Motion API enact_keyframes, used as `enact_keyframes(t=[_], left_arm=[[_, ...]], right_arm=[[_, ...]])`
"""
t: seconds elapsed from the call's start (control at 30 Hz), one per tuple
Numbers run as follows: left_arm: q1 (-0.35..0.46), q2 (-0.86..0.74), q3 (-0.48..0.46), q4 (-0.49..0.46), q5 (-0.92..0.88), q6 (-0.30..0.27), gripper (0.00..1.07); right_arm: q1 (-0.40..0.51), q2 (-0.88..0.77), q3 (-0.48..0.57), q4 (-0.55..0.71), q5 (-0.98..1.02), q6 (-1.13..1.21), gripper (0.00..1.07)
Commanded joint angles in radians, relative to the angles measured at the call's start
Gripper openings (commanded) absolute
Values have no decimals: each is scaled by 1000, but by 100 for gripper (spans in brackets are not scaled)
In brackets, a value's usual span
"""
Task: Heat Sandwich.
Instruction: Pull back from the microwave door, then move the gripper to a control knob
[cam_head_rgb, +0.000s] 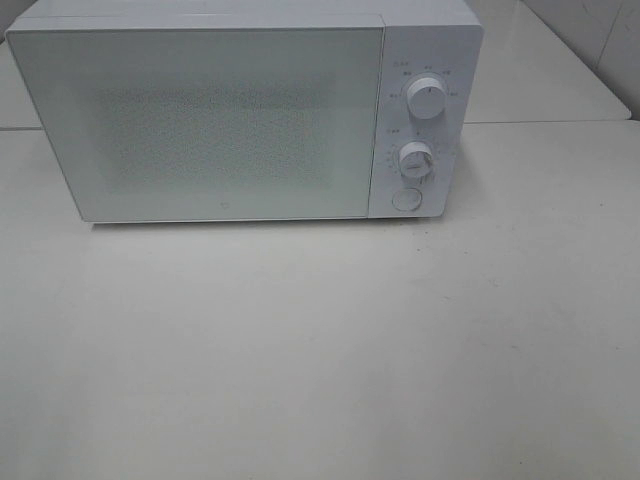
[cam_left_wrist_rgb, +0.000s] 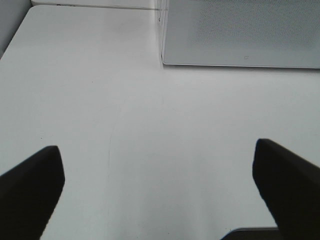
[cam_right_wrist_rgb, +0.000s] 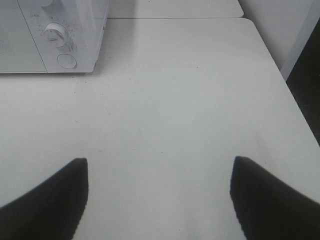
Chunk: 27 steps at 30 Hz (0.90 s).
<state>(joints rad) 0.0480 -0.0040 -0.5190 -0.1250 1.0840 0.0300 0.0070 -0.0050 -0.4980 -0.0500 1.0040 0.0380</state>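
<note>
White boxy microwave (cam_head_rgb: 245, 115) shut, black left gripper (cam_left_wrist_rgb: 159, 187) and right gripper (cam_right_wrist_rgb: 159, 197) spread empty: opening it seems the first step.

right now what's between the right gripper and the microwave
Only bare white table, as the right wrist view shows: nothing lies between the open right gripper and the microwave.

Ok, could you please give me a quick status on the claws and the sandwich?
Left claw open, empty, above white table. Right claw open, empty. Sandwich not in view; white boxy microwave, door shut. Nothing seen blocking it.
</note>
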Motion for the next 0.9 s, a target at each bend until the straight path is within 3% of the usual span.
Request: enact_keyframes(t=[0.03, 0.67, 0.9], left_arm=[[-1, -24, 4, -1, -14, -1, 98], [-1, -24, 4, -1, -14, -1, 98], [-1, -24, 4, -1, -14, -1, 98]], right_arm=[[-8, -27, 2, 5, -8, -7, 75], [-8, -27, -4, -6, -12, 5, 75], [-8, 80, -69, -16, -88, 5, 75]])
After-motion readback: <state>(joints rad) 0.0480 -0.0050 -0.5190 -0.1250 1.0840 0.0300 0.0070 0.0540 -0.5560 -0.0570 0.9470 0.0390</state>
